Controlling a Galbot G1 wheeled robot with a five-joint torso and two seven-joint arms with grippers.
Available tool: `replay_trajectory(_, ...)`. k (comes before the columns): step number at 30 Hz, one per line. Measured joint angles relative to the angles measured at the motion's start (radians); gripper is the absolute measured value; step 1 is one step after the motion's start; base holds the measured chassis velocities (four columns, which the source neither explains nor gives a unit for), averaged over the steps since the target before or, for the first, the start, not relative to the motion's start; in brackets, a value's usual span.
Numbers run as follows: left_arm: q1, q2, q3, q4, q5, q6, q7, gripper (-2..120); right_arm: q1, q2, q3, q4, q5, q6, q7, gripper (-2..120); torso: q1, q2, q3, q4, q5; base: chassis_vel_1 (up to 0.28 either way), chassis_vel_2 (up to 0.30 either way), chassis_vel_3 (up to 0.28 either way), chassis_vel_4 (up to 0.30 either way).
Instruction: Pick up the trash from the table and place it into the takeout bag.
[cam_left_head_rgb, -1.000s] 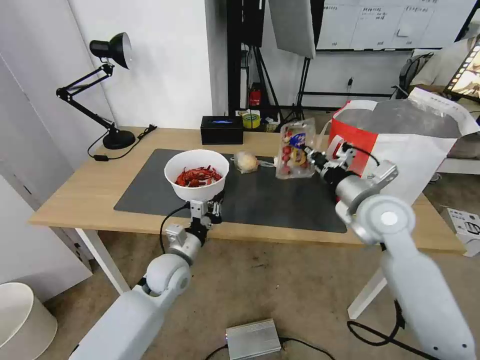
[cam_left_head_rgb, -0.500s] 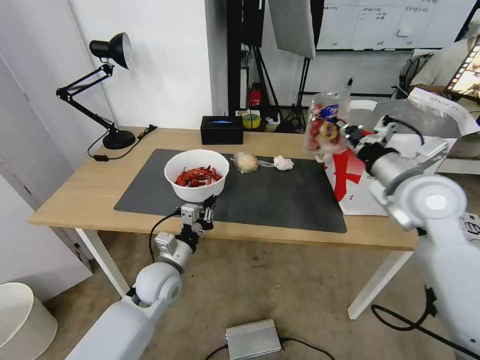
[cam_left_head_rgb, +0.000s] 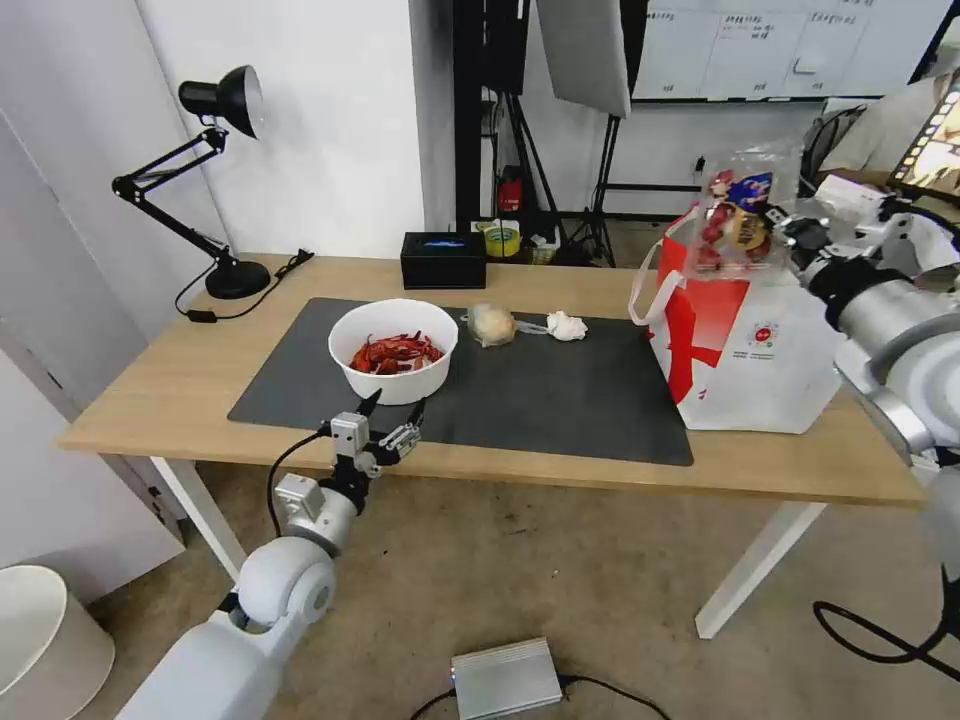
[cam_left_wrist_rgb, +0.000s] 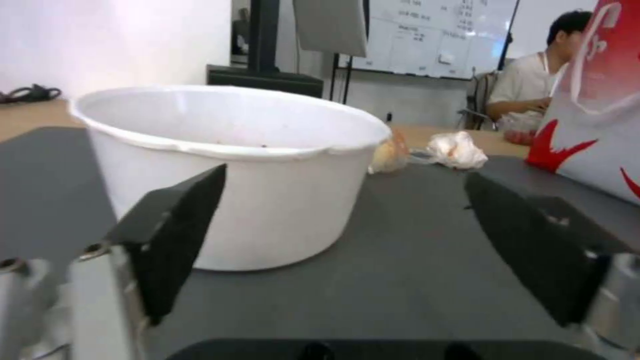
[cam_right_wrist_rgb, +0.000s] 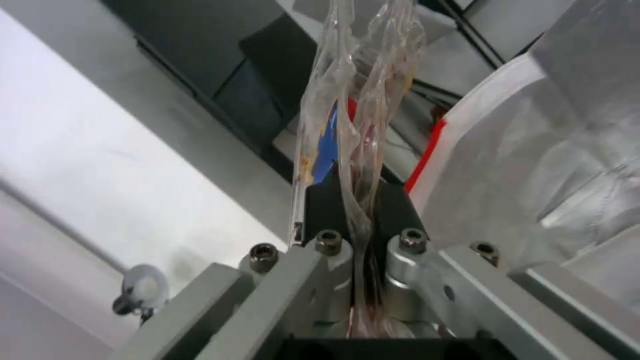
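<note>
My right gripper is shut on the clear plastic packet and holds it in the air over the open mouth of the takeout bag. The right wrist view has the packet's edge pinched in the right gripper, with the bag's foil lining beside it. The white bowl of crayfish shells stands on the dark mat. My left gripper is open at the table's near edge, just short of the bowl. The yellowish wad and crumpled tissue lie to the right of the bowl.
A black desk lamp stands at the table's far left corner and a small black box at the back edge. On the floor are a white bin and a silver box.
The right gripper carried the plastic packet up and to the right, from over the mat to above the bag. The left gripper drew back from the bowl's base toward the table edge.
</note>
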Motion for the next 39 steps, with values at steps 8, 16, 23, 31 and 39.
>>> replay_trajectory(8, 0.039, 0.005, -0.040, -0.021, 0.000, -0.005, 0.007, 100, 0.006, -0.006, 0.061, -0.046, -0.005, 0.015, 0.007, 0, 0.000, 0.000, 0.000, 0.0000, 0.0000, 0.000, 0.000, 0.000, 0.000)
replay_trajectory(16, 0.060, -0.005, -0.051, -0.035, 0.005, -0.006, 0.010, 100, 0.060, -0.033, 0.087, -0.137, -0.018, 0.023, 0.012, 0, 0.000, 0.000, 0.000, -0.0001, 0.0000, 0.000, 0.000, 0.000, 0.000)
replay_trajectory(23, 0.076, -0.007, -0.067, -0.044, 0.008, -0.006, 0.012, 100, 0.111, -0.030, 0.059, -0.188, -0.038, 0.028, 0.015, 0, 0.000, 0.000, 0.000, 0.0000, 0.0000, 0.000, 0.000, 0.000, 0.000)
replay_trajectory(31, 0.095, -0.013, -0.096, -0.052, 0.008, -0.010, 0.023, 100, 0.173, -0.015, 0.029, -0.263, -0.055, 0.027, 0.040, 0, 0.000, 0.000, 0.000, 0.0001, -0.0002, 0.000, 0.000, 0.000, 0.000)
replay_trajectory(39, 0.115, -0.021, -0.113, -0.060, 0.011, -0.014, 0.029, 100, 0.135, 0.042, 0.038, -0.286, -0.023, 0.029, 0.091, 0, 0.000, 0.000, 0.000, 0.0000, -0.0001, 0.000, 0.000, 0.000, 0.000)
